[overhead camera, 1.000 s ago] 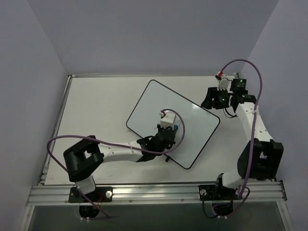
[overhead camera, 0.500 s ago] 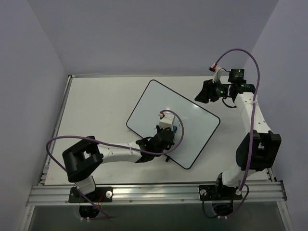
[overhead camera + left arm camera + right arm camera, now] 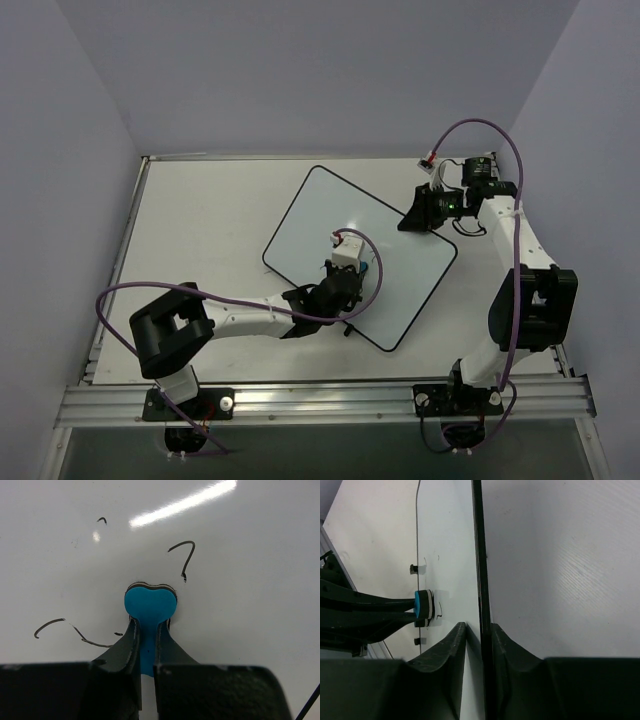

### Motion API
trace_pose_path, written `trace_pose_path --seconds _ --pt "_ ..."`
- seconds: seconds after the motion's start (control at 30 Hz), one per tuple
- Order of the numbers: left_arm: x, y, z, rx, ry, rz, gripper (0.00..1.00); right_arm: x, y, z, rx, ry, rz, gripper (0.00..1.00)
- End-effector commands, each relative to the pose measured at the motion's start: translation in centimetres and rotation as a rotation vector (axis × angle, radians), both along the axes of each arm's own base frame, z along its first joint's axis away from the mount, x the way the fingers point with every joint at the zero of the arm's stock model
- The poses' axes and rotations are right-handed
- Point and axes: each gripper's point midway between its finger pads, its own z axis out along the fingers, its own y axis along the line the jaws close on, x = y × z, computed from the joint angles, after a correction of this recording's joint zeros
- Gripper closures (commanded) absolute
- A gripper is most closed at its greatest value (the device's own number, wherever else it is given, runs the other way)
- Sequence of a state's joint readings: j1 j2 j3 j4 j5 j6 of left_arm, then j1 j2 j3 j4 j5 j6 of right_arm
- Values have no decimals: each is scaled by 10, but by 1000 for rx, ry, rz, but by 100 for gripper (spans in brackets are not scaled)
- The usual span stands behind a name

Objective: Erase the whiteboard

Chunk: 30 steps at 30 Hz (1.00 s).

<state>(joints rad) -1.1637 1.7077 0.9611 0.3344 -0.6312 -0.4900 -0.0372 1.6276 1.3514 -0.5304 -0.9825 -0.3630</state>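
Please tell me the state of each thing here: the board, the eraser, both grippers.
whiteboard: not clean, a few black strokes on it
blue eraser: held, pressed against the whiteboard
left gripper: shut on the blue eraser
right gripper: nearly shut, one finger on each side of the whiteboard's rim

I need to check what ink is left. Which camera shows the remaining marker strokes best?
Left wrist: the marker strokes show clearly around the blue eraser in the left claw. The top view shows the whiteboard but the strokes are too small. Right wrist sees the board nearly edge-on, only faint ticks.
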Motion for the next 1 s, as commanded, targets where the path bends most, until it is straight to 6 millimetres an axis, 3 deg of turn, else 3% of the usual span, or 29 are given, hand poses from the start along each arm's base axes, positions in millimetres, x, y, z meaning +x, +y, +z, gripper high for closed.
trace_pose_path --seconds 0.0,0.07,0.17,0.4,0.6,0.83,0.97 --pt "-3 1 5 -9 -8 -18 98 -6 9 8 38 7 59 83" --pt "-2 1 5 -4 -14 -16 98 -6 9 6 34 7 61 93" --pt "-1 1 7 7 -25 -19 98 -6 7 9 19 -16 61 100" --pt "6 3 38 15 -65 2 98 -5 4 11 -7 -63 52 100" --pt "30 0 64 1 -112 6 98 -7 4 13 -12 -83 51 100" --pt "40 -31 72 -60 -140 -80 98 -9 3 19 -17 -105 36 100" --pt "36 -52 63 -75 -131 -123 98 -8 3 24 -21 -119 29 100"
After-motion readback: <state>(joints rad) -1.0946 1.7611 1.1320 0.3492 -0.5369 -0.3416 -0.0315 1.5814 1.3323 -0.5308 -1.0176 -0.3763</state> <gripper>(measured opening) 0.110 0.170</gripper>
